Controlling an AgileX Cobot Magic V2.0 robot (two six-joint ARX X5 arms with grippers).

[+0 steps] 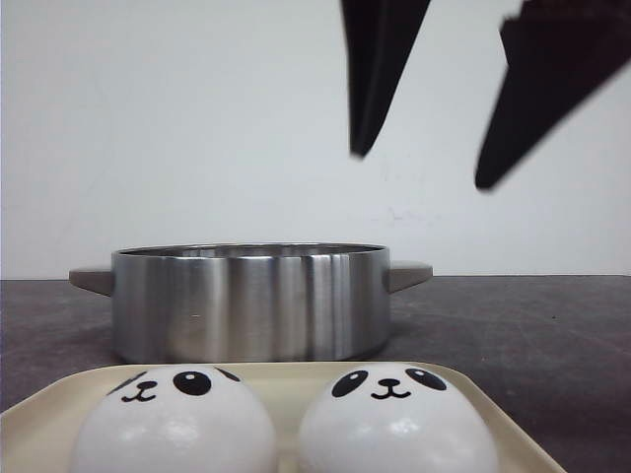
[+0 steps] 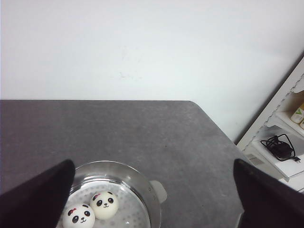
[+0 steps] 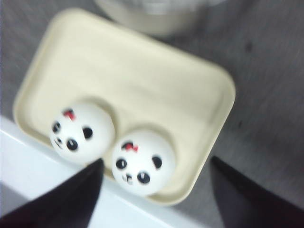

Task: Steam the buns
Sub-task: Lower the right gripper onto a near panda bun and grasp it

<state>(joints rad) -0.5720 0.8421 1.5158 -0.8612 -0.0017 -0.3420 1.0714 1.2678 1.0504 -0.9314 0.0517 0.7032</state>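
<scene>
Two white panda-faced buns (image 1: 173,424) (image 1: 394,424) sit side by side on a cream tray (image 1: 296,372) in front of a steel pot (image 1: 246,305). In the right wrist view the same buns (image 3: 81,126) (image 3: 142,161) lie at one end of the tray (image 3: 142,71). My right gripper (image 3: 156,162) hangs open above them, holding nothing; in the front view its dark fingers (image 1: 422,170) show high up. Two more buns (image 2: 103,204) (image 2: 79,216) rest inside the pot (image 2: 142,183) on its perforated insert. My left gripper (image 2: 153,164) is open and empty, high over the pot.
The pot has stubby side handles (image 1: 409,273) (image 2: 159,191). The grey table's rounded far corner (image 2: 194,104) meets a white wall. A white shelf with a black cable (image 2: 280,145) stands beyond the table's edge. A white strip (image 3: 47,180) borders the tray's near side.
</scene>
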